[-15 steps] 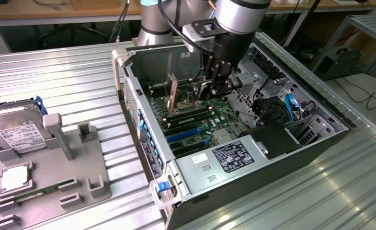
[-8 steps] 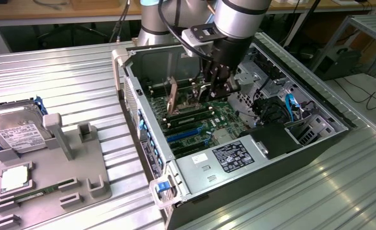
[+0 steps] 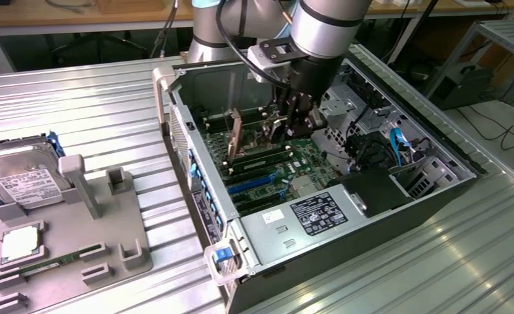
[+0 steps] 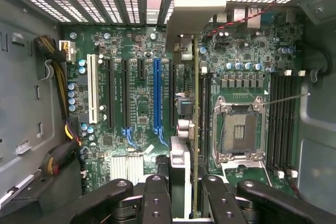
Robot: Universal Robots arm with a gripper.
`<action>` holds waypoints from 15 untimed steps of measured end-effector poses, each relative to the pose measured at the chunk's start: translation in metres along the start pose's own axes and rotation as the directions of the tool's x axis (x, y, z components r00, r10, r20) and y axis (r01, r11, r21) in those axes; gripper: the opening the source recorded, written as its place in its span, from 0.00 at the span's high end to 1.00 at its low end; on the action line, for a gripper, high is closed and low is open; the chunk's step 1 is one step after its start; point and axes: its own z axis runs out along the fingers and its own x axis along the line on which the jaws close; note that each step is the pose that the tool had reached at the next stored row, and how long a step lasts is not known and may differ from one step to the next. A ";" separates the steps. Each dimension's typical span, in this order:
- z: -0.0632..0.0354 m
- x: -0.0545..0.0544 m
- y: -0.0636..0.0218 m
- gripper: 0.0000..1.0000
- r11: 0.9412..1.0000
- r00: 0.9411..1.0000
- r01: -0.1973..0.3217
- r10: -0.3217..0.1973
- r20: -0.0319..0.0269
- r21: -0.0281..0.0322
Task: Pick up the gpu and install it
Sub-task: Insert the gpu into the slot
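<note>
On the exterior view's left, a grey fixture tray (image 3: 65, 242) lies on the ribbed metal worktop (image 3: 108, 111). It carries a silver hard drive (image 3: 21, 183) with a white label and a narrow green memory stick (image 3: 52, 267).

To the right of the tray, an open computer case (image 3: 327, 216) lies on its side with the green motherboard (image 3: 274, 170) exposed. Blue and black expansion slots (image 3: 252, 183) run across the board. A silver power supply (image 3: 327, 212) with a label sits at the near end of the case.

The gpu (image 3: 236, 139) is a thin flat card standing on edge inside the case, over the motherboard. In the exterior view its face appears brownish. In the wrist view the gpu (image 4: 196, 129) shows edge-on as a narrow vertical strip, with its pale metal bracket (image 4: 197, 3) at the far end against the case's rear slot openings. The card lies between the blue slot (image 4: 156, 93) and the CPU socket (image 4: 239, 129), beside a black slot.

The arm (image 3: 327, 26) descends steeply into the case from above. The hand (image 3: 290, 124) points down at the board. In the wrist view the hand (image 4: 184, 200) has its black fingers (image 4: 157, 198) set narrow on either side of the card's near end, gripping the gpu.
</note>
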 end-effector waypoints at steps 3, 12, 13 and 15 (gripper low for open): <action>0.0039 0.000 0.0002 0.72 1.000 1.000 0.000 0.000 0.000 0.000; 0.0180 0.002 0.0031 0.72 1.000 1.000 -0.001 0.001 -0.004 -0.004; 0.0199 0.002 0.0034 0.72 1.000 1.000 -0.001 0.001 -0.004 -0.004; 0.0230 0.003 0.0037 0.72 1.000 1.000 -0.001 0.001 -0.004 -0.006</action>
